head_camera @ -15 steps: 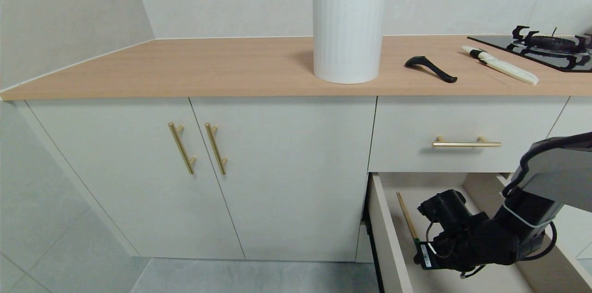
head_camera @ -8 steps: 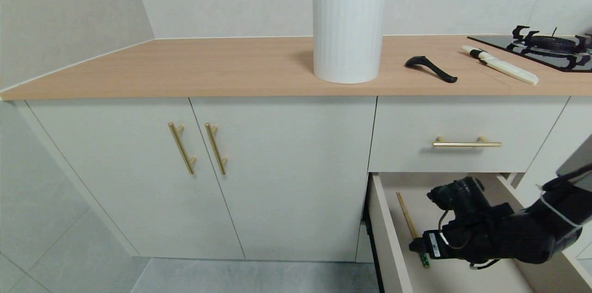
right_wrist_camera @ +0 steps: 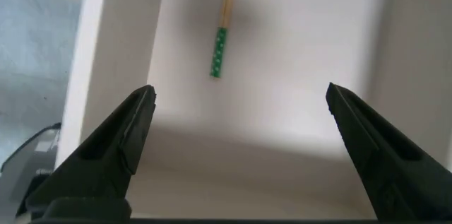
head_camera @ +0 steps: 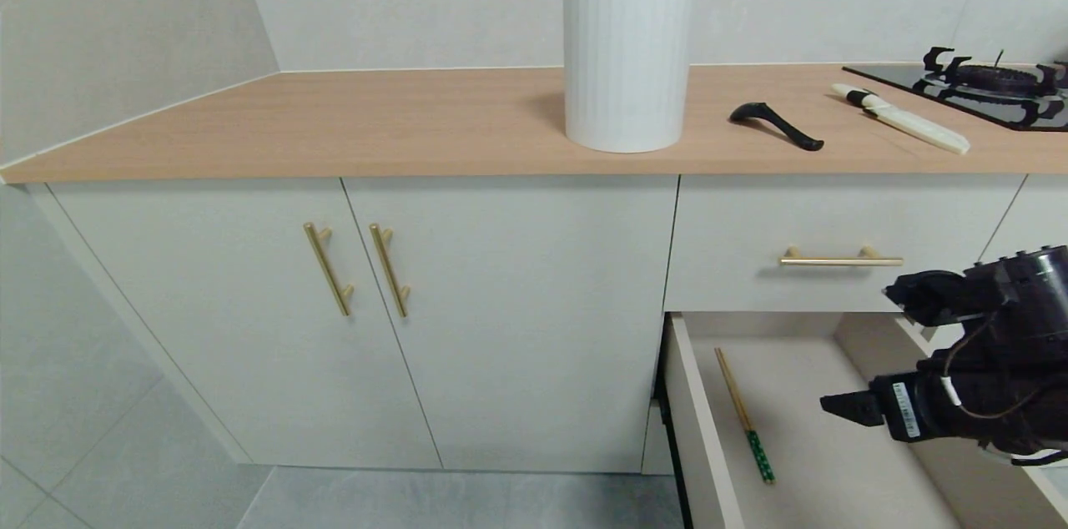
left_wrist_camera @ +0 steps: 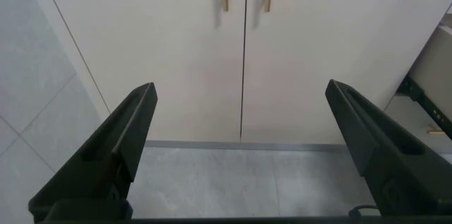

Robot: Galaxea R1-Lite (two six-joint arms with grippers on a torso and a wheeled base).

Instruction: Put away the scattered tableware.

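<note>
A pair of wooden chopsticks (head_camera: 745, 416) with green ends lies in the open lower drawer (head_camera: 699, 437), close to its left wall. My right gripper (head_camera: 859, 350) hovers open and empty above the drawer's right half, apart from the chopsticks. In the right wrist view the chopsticks (right_wrist_camera: 222, 33) lie on the drawer floor (right_wrist_camera: 296, 111) beyond my open right gripper (right_wrist_camera: 240, 153). On the countertop rest a black spoon (head_camera: 776, 124) and a white knife (head_camera: 901, 118). My left gripper (left_wrist_camera: 244, 153) is open, low before the cabinet doors (left_wrist_camera: 212, 54).
A tall white ribbed container (head_camera: 627, 45) stands on the wooden countertop (head_camera: 375, 120). A gas stove (head_camera: 993, 87) sits at the far right. The upper drawer (head_camera: 838, 241) above the open one is closed. Grey tiled floor (left_wrist_camera: 233, 181) lies below.
My right gripper opened fully near the chopsticks, which still lie in the drawer, then rose and moved right, out of the drawer.
</note>
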